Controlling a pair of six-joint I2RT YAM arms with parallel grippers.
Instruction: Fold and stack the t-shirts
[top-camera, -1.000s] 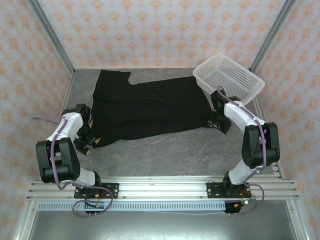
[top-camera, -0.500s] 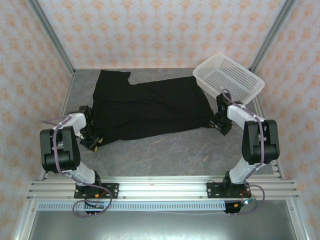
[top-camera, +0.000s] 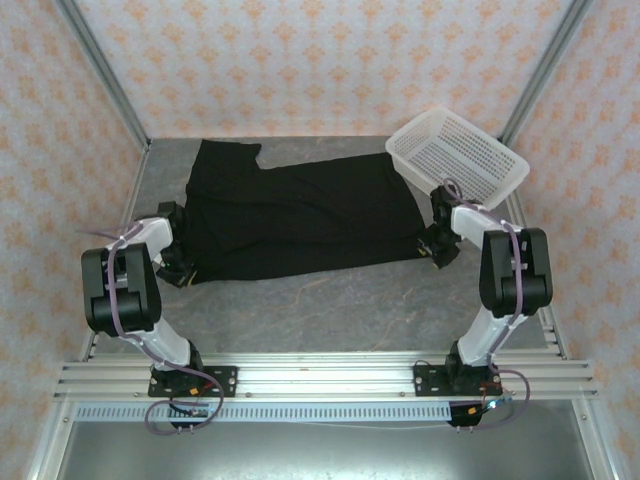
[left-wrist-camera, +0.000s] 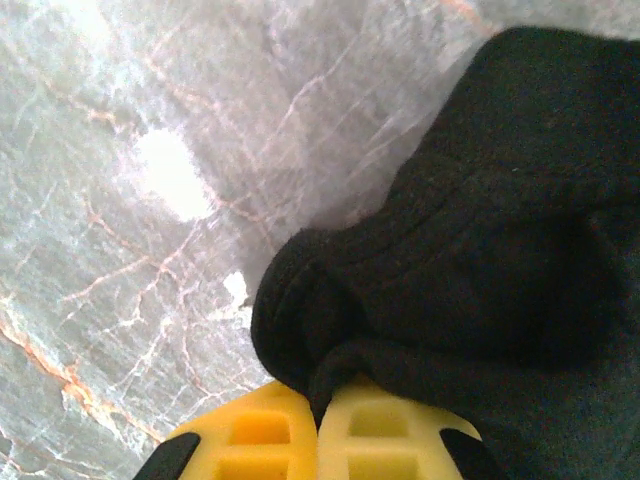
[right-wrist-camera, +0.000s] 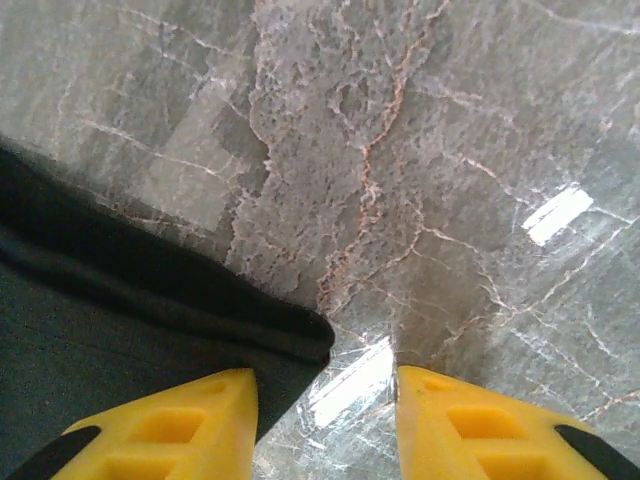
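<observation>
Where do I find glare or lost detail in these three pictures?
Left wrist view: one white glare spot on the table; the black t-shirt looks soft, with little texture. Right wrist view: two bright streaks of reflected light on the table, whose veins are sharp. Top external view: even light with no strong glare; the t-shirt reads as one flat dark shape, its folds hardly visible.

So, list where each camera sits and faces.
Top external: above, behind the robot, looking down on the black cloth t-shirt and white plastic mesh basket; left arm, right arm show.
Left wrist: facing down at grey marble table; left gripper pinches t-shirt.
Right wrist: facing down; right gripper open at t-shirt corner.
All share the t-shirt.
</observation>
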